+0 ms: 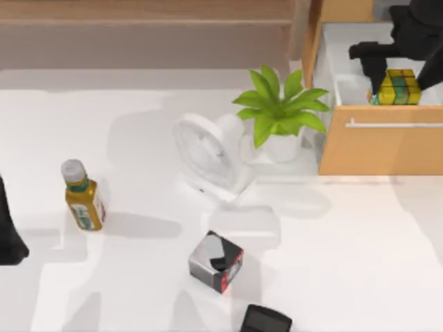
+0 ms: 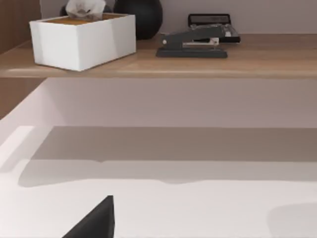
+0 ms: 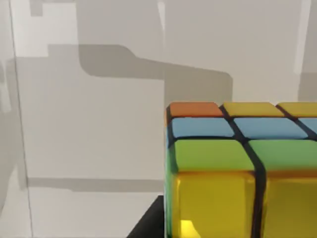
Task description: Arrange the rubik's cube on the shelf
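White desk (image 1: 332, 277): right gripper (image 1: 392, 86) at 2 o'clock, jaws clamped on rubik's cube (image 1: 396, 87) over open drawer (image 1: 381, 142). Pickup step; next, carry to shelf (image 1: 138, 21) at 11 o'clock.

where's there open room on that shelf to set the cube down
The shelf is crowded at one end: a white tissue box, a dark round vase and a stapler sit close together. Bare wood runs beyond the stapler and along the front edge. The right gripper is at the rubik's cube in the open drawer.
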